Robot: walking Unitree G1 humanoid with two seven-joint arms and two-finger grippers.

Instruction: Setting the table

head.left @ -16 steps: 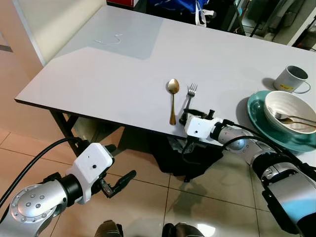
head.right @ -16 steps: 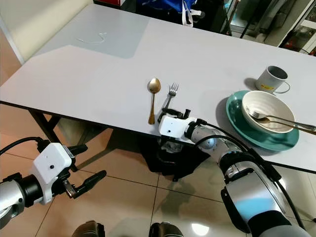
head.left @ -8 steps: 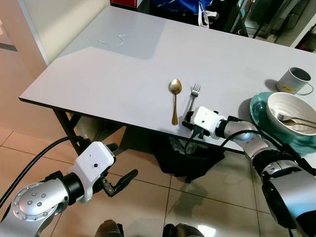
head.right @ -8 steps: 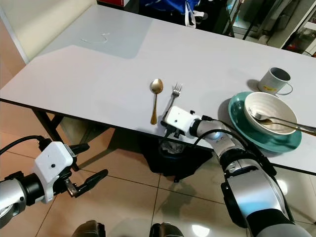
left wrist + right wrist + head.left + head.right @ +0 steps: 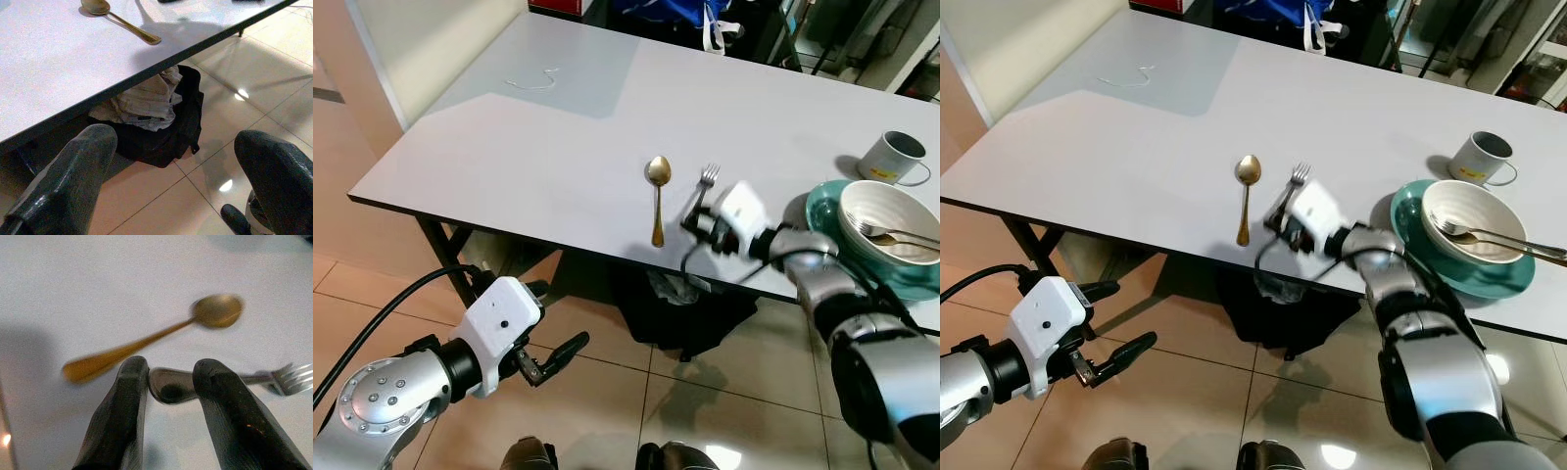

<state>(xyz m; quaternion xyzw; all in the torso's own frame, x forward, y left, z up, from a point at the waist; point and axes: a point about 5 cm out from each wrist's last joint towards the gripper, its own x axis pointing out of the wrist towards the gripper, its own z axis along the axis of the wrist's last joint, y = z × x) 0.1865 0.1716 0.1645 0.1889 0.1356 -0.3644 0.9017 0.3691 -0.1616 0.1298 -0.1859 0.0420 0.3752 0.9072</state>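
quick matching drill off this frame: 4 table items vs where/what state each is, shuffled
Items
1. gold spoon
2. fork
3. mug
4. white bowl

Places and states
A. sits on the teal plate, with cutlery resting in it
B. handle end between the fingers of the right gripper
C. lies free on the table, beside the fork
D. stands on the table beyond the plate

Pairs: 1-C, 2-B, 3-D, 4-A
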